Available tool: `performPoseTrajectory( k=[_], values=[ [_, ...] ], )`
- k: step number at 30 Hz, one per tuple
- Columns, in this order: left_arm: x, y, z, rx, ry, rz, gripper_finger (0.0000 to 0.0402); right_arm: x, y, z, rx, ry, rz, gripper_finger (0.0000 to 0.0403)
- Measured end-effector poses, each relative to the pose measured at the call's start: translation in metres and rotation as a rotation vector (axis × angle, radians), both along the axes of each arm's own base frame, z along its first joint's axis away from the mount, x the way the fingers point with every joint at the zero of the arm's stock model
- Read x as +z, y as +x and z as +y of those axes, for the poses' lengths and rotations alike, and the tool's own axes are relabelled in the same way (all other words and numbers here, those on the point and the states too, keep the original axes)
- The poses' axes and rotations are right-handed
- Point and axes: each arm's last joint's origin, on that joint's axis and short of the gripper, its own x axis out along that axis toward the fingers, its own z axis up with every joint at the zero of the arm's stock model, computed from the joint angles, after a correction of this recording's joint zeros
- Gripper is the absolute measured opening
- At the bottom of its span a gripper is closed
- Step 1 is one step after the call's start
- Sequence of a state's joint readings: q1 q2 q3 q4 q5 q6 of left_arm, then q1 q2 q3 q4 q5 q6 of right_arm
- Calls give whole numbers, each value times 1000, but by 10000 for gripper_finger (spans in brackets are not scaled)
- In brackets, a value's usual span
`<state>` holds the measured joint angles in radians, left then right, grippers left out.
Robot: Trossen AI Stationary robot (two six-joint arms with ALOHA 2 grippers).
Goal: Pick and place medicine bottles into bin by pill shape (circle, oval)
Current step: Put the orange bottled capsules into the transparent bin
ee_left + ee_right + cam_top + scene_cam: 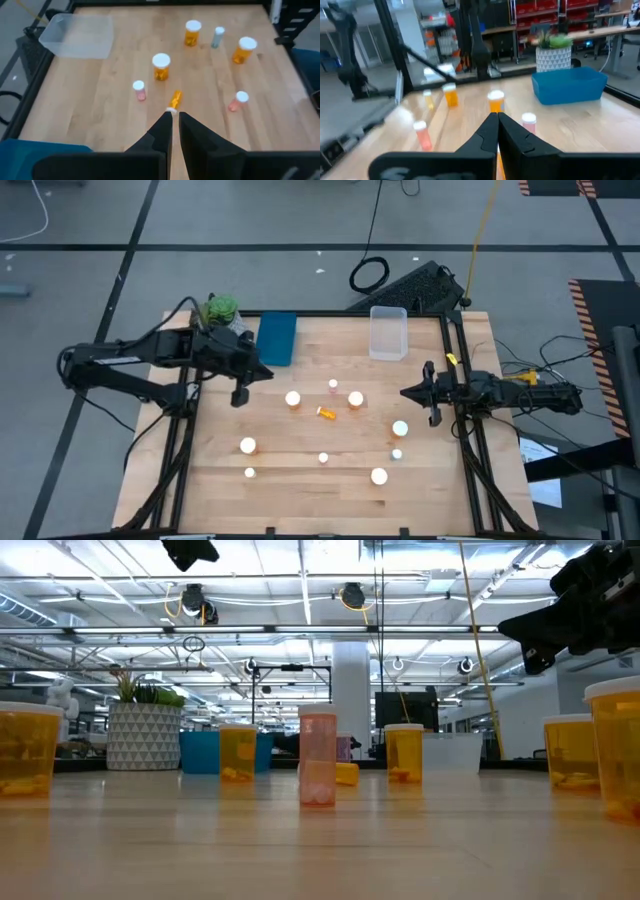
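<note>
Tipped orange bottle (175, 98): just ahead of left gripper (174, 121) (fingers nearly together, empty); probably light, rigid, roll-prone; grip across body.

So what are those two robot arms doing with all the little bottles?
They are meant to sort them into bins, but nothing is picked up yet. The small white-capped medicine bottles stand spread over the wooden table, and one orange bottle lies on its side. The left tool and right tool hover shut and empty. The blue bin and clear plastic bin sit at the back.
</note>
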<state>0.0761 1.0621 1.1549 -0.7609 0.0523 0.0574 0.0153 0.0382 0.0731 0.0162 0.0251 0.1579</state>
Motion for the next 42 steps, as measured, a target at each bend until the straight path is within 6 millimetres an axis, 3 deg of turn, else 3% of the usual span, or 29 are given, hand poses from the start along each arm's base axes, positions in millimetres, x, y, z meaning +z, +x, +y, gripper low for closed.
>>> performPoseTrajectory(
  k=[5,11,19,24,35,42],
  values=[
    [-5,7,2,44,31,28,35,34,-2,-1,-17,-33,-35,0],
    [-5,8,2,55,31,23,35,73,1,-1,-28,-35,65,0],
    [-6,9,3,81,21,24,35,114,20,-1,-37,32,263,0],
    [-10,15,4,85,21,43,35,119,39,0,-38,29,340,0],
    [-35,47,-5,77,56,131,39,100,65,-2,-97,19,482,0],
    [-54,64,-18,113,38,201,103,98,73,-1,-101,32,483,0]
  ],
)
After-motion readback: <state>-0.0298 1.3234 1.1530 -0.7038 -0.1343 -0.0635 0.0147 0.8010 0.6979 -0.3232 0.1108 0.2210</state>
